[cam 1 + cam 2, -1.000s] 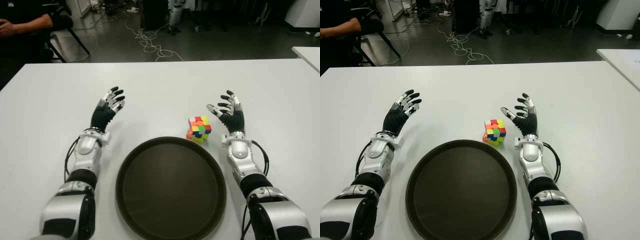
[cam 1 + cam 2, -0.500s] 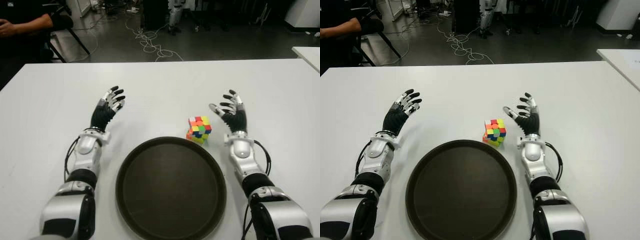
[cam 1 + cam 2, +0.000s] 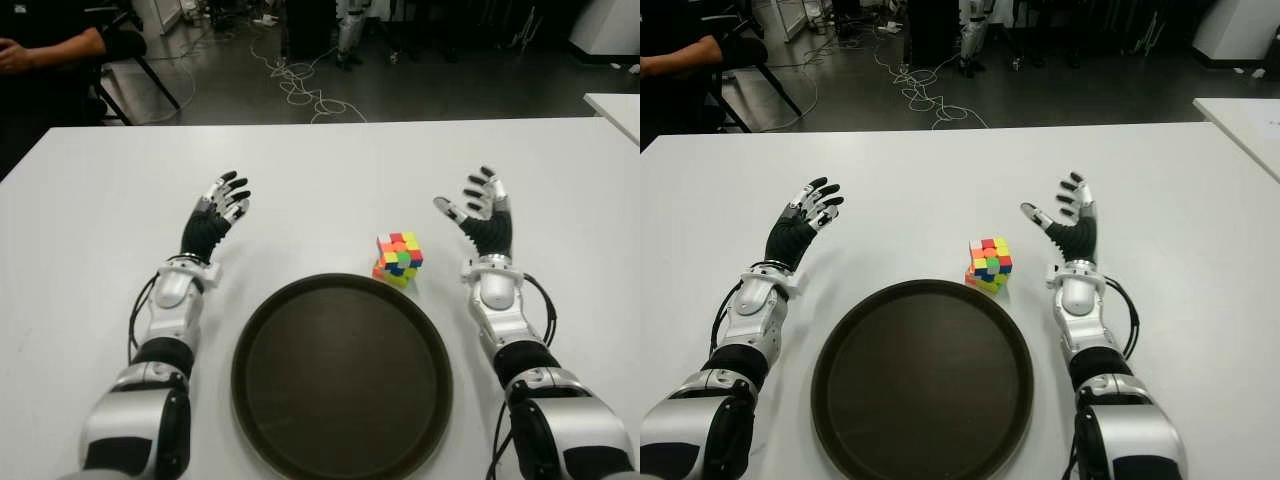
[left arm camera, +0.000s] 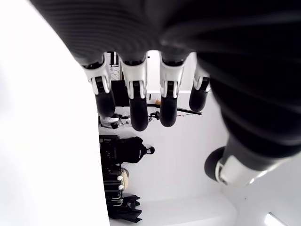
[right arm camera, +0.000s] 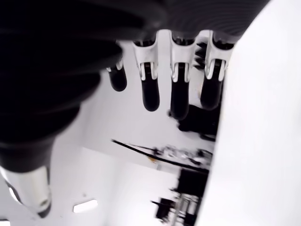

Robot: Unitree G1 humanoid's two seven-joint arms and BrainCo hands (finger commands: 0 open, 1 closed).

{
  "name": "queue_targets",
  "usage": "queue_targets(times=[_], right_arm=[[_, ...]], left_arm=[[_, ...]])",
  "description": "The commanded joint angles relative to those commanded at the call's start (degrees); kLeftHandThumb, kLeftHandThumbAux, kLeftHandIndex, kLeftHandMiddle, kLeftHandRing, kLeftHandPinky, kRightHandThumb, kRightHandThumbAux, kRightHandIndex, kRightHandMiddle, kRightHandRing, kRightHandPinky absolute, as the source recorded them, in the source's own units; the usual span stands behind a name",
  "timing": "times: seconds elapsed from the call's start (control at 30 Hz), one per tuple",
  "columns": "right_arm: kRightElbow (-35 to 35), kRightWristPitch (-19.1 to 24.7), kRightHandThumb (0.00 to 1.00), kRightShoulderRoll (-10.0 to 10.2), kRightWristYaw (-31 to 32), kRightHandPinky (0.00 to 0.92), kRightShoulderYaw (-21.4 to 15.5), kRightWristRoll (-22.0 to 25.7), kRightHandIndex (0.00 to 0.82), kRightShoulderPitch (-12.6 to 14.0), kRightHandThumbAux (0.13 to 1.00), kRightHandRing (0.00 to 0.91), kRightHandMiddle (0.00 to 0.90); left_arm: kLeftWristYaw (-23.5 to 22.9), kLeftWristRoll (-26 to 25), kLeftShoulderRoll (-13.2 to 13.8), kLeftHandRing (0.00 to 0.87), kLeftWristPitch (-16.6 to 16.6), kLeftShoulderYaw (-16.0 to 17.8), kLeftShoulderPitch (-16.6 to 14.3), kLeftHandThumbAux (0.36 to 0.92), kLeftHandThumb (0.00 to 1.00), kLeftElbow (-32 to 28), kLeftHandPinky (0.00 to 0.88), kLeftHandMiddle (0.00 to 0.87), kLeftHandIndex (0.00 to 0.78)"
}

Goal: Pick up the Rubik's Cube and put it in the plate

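Dark brown round plate (image 3: 342,375) nearest, flat on white table (image 3: 330,170), nothing in it. Rubik's Cube (image 3: 398,258) just past plate rim at about 1 o'clock, on table, close to rim; cannot tell if touching. Right hand (image 3: 482,214) at 3 o'clock of cube, apart from it, fingers spread, holds nothing. Left hand (image 3: 215,215) at 9 o'clock of cube, well apart, fingers spread, holds nothing. Far at 10 o'clock, beyond table, person's arm (image 3: 50,48).
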Motion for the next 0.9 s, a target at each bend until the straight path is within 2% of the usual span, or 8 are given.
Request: queue_targets(times=[0.27, 0.37, 0.53, 0.77, 0.9], right_arm=[[0.25, -2.98, 0.000, -2.17, -4.94, 0.125, 0.73, -3.37, 0.111, -0.04, 0.601, 0.154, 0.161], [-0.11, -3.77, 0.000, -2.99, -5.89, 0.125, 0.77, -4.00, 0.107, 0.21, 0.597, 0.150, 0.156], [-6.24, -4.80, 0.000, -4.73, -9.12, 0.122, 1.46, -7.38, 0.106, 2.42, 0.618, 0.143, 0.149], [-17.66, -2.97, 0.000, -5.34, -12.73, 0.085, 3.02, -13.30, 0.110, 6.57, 0.664, 0.123, 0.149], [-19.84, -2.20, 0.000, -6.11, -13.58, 0.071, 3.96, -15.99, 0.112, 7.49, 0.680, 0.119, 0.152]], left_arm=[[-0.67, -0.23, 0.06, 0.143, -0.08, 0.24, -0.05, 0.638, 0.029, 0.11, 0.115, 0.171, 0.099], [-0.72, -0.23, 0.05, 0.141, -0.12, 0.31, -0.07, 0.641, 0.032, 0.18, 0.112, 0.170, 0.099], [-0.37, -0.10, -0.14, 0.141, -0.16, 0.25, 0.07, 0.643, 0.034, -0.17, 0.117, 0.168, 0.098], [0.53, 0.20, -0.39, 0.140, -0.14, 0.10, 0.26, 0.650, 0.034, -0.49, 0.116, 0.167, 0.100], [1.30, 0.62, -0.47, 0.137, -0.22, -0.18, 0.44, 0.651, 0.031, -0.66, 0.108, 0.167, 0.101]])
